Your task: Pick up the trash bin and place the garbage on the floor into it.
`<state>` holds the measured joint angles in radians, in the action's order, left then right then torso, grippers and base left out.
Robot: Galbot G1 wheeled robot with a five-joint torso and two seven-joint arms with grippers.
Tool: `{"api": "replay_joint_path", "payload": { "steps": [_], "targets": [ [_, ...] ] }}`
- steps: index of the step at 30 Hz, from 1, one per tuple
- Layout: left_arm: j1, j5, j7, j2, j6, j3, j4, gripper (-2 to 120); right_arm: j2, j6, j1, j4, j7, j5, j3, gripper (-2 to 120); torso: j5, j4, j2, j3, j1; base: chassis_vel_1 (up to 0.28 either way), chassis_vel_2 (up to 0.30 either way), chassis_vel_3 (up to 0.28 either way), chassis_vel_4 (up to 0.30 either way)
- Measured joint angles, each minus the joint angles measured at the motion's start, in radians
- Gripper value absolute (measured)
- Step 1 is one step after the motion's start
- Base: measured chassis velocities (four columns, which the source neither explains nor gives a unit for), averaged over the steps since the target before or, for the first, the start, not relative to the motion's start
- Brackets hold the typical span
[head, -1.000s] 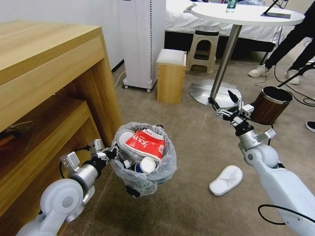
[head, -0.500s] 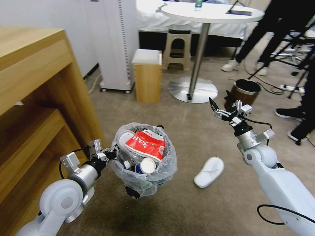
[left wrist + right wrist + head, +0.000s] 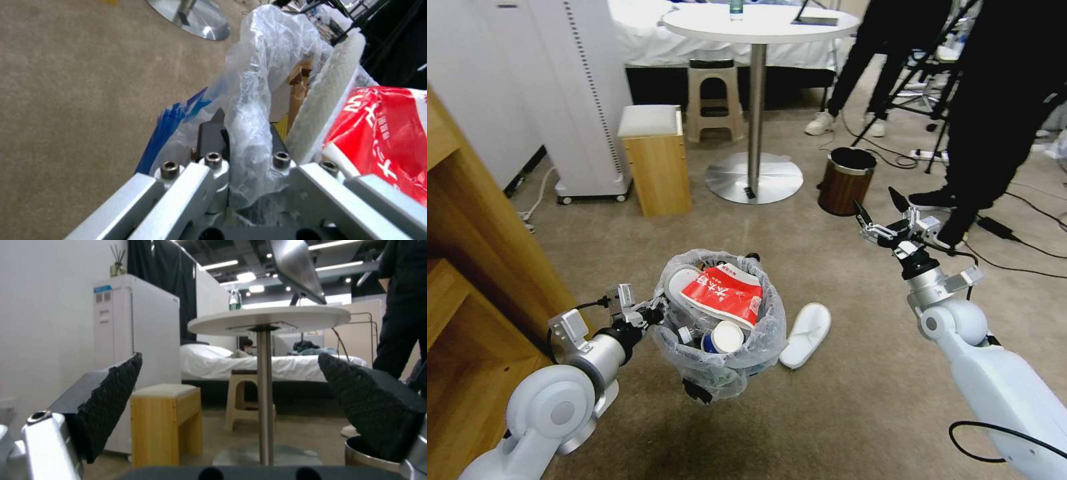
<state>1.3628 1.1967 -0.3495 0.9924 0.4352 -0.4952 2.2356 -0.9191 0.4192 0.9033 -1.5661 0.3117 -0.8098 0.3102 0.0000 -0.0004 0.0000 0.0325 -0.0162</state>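
Observation:
The trash bin (image 3: 740,353), lined with a crinkly white bag, hangs above the beige floor (image 3: 840,407). My left gripper (image 3: 652,313) is shut on its rim. Inside lie a red wrapper (image 3: 724,293), a blue-white cup (image 3: 725,335) and a white slipper (image 3: 679,283). The left wrist view shows the left gripper (image 3: 242,130) clamped over the bag-covered rim (image 3: 262,56), beside the red wrapper (image 3: 382,126). A white slipper (image 3: 806,325) lies on the carpet just right of the bin. My right gripper (image 3: 882,212) is raised and open farther right, holding nothing; its black fingers (image 3: 115,396) stand wide apart.
A wooden desk (image 3: 474,267) stands at the left. Ahead are a white cabinet on wheels (image 3: 580,100), a small wooden stool (image 3: 657,160), a round table's metal base (image 3: 754,179) and a brown wood-grain bin (image 3: 844,190). People's legs (image 3: 987,120) and cables (image 3: 1027,227) crowd the right.
The whole picture has shifted left, so the camera has turned right. The desk has slid toward the edge and the floor slipper now sits beside the bin. Both arms keep their pose.

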Motion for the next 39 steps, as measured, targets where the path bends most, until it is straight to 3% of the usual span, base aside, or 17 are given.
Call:
{"api": "replay_joint_path", "payload": {
  "steps": [6,24,39],
  "targets": [
    [0.000,0.008,-0.001,-0.004,-0.002,-0.012,0.007,3,-0.007,0.024,-0.002,0.042,-0.010,0.031,-0.007,100,0.0000,-0.0011,0.000,0.000,0.000,0.000,0.000,0.000,0.000],
    [-0.014,0.000,-0.004,-0.006,-0.012,-0.082,-0.014,3,-0.017,0.069,0.047,0.076,-0.007,0.075,-0.019,100,-0.0001,-0.0009,0.000,0.000,0.000,0.000,0.000,0.000,0.000],
    [-0.033,-0.001,-0.004,0.010,-0.016,-0.116,-0.047,3,-0.048,0.093,0.252,0.013,-0.039,0.134,0.125,100,-0.0001,-0.0012,0.000,0.000,0.000,0.000,0.000,0.000,0.000]
  ]
}}
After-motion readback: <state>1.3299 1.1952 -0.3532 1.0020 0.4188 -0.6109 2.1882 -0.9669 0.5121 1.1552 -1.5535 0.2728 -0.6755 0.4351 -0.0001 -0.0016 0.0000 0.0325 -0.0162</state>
